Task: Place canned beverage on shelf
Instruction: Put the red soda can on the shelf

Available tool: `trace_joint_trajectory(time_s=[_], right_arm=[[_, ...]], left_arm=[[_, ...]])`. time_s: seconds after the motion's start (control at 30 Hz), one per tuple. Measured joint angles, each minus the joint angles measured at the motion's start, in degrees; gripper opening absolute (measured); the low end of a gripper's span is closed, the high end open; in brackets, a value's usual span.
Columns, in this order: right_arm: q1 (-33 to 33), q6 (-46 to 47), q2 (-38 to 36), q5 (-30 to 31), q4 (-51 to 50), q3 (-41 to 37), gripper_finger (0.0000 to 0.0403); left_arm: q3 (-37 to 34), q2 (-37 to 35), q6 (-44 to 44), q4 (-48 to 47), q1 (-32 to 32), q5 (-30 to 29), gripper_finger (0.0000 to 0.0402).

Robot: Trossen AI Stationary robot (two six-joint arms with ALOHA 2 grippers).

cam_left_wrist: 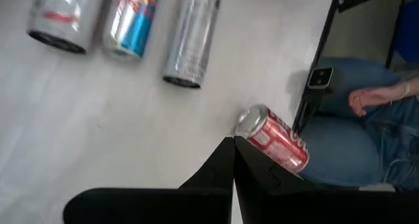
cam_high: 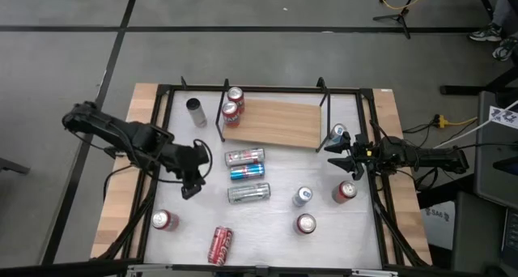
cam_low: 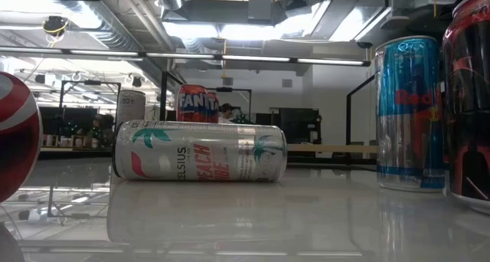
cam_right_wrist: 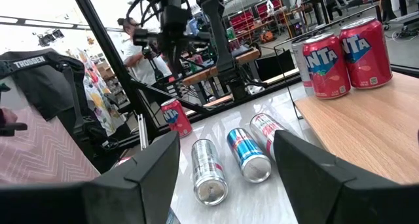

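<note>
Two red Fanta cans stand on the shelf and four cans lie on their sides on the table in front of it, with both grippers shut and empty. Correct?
Not quite. The left gripper is shut, but the right gripper is open, as the right wrist view shows. The two Fanta cans on the shelf and the four lying cans are right.

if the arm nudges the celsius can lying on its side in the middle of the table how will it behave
The Celsius can lies on its side on the glossy white tabletop, so a push across its length would likely roll it. It lies apart from the blue can beside it, so it could roll into that. Its smooth metal wall probably makes it slippery to pinch.
</note>
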Motion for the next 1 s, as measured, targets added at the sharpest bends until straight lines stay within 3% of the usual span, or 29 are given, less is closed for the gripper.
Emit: trace_joint_trajectory(time_s=[0.23, 0.7, 1.0], right_arm=[[0.0, 0.0, 0.0, 0.0, 0.0, 0.0, 0.0239], [0.0, 0.0, 0.0, 0.0, 0.0, 0.0, 0.0239], [0.0, 0.0, 0.0, 0.0, 0.0, 0.0, 0.0239]], left_arm=[[0.0, 2.8, -1.3, 0.0, 1.0, 2.6, 0.0018], [0.0, 6.1, -1.9, -6.0, 2.4, 2.7, 0.0174], [0.0, 6.2, -1.8, -7.2, 2.4, 2.7, 0.0190]])
